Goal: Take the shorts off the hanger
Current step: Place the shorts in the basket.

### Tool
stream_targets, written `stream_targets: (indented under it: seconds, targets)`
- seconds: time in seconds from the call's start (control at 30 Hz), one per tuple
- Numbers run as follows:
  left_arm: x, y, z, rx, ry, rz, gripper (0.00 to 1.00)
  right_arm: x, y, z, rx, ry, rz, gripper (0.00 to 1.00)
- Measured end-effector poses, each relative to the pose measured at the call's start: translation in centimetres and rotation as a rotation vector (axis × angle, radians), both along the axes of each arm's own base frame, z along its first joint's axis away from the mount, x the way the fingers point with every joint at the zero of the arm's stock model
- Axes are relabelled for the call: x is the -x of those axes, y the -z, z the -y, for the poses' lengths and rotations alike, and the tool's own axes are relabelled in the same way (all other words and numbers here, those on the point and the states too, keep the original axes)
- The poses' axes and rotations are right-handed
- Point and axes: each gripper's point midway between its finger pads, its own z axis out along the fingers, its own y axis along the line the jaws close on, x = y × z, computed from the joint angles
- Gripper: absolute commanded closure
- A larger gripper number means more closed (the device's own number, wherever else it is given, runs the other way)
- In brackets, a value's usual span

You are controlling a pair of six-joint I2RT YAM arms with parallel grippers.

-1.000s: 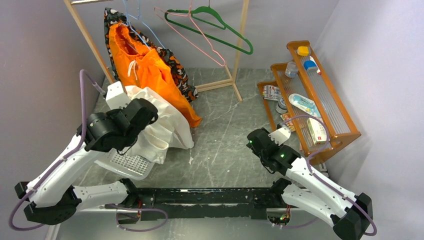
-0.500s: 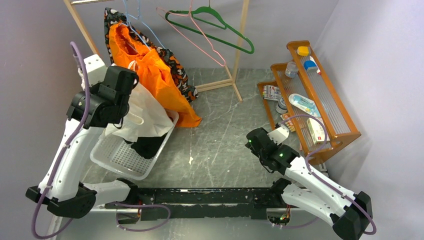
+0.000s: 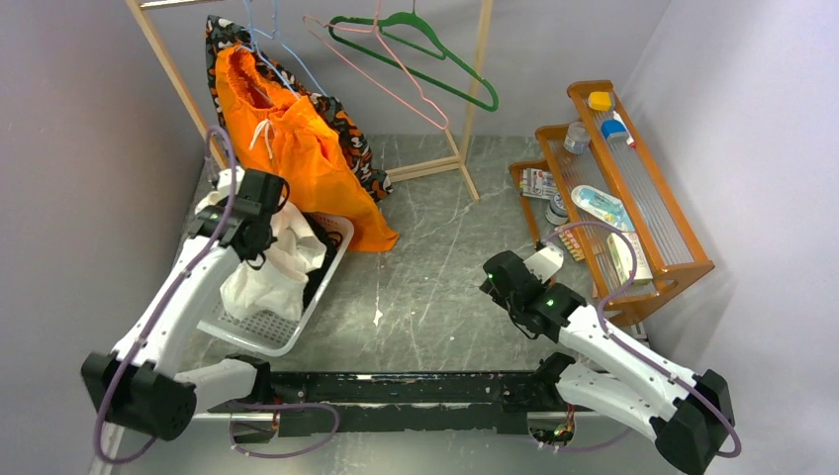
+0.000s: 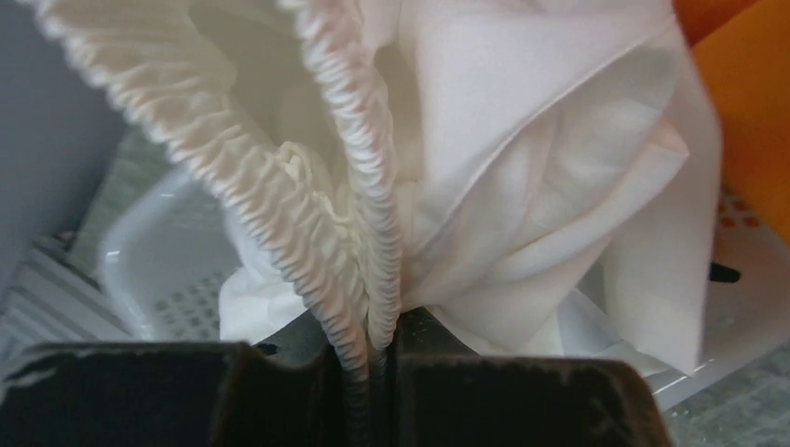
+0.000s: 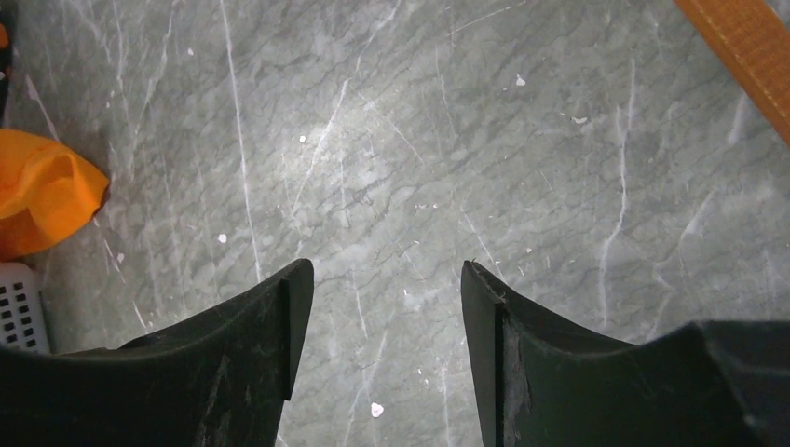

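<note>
The right arm extends low over the table point(image 3: 435, 247), well right of the basket point(image 3: 259, 332). The right gripper point(image 5: 384, 272) points down, jaws apart, holding nothing. The left arm reaches forward over the basket. The left gripper point(image 4: 377, 352) is clamped on the white shorts point(image 4: 522, 168) at their gathered waistband. Behind the basket, the orange shorts point(image 3: 297, 148) hang from the wooden rack point(image 3: 466, 129), hem on the table just beside the basket's far corner.

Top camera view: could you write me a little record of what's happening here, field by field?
Other shorts: bright orange fabric shorts hanging at the wooden rack, hem on the grey marbled table
Left arm: left gripper shut on the gathered edge of the plain white shorts
Garment's place: over a white perforated plastic basket
Right arm: right gripper open, empty, above bare table
Progress: white shorts off the hanger, orange shorts still hanging
</note>
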Motion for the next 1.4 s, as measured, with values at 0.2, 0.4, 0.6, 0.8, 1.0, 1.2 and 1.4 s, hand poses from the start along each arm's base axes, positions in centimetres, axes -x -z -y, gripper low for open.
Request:
stream_targets:
  seconds: [0.2,0.4,0.6,0.8,1.0,1.2,1.4]
  targets:
    - [-1.8,8.4,1.7,0.139,0.027,-0.142,0.92,-0.1,0.3,-1.6,0.03,-0.141,-0.033,0.37]
    - [-1.7,13.9,2.4,0.332,0.024,-0.186,0.91,-0.5,-1.5,-4.8,-0.033,-0.337,0.025,0.37]
    - [-2.2,16.9,2.7,0.546,0.042,-0.184,0.87,-0.9,-3.7,-7.1,-0.076,-0.47,0.097,0.37]
    - [-2.7,16.1,3.6,0.624,0.102,-0.151,0.44,-1.4,-4.9,-8.8,-0.08,-0.555,0.111,0.37]
    - [-2.3,10.9,2.4,0.548,0.097,-0.031,0.19,-1.1,-6.1,-10.9,-0.128,-0.674,0.152,0.36]
    - [-2.6,4.2,0.4,0.437,0.068,0.152,0.1,-1.2,-8.0,-13.0,-0.168,-0.782,0.213,0.36]
    - [-3.8,2.2,-1.2,0.365,0.032,0.183,0.06,-2.0,-9.5,-14.4,-0.178,-0.83,0.244,0.36]
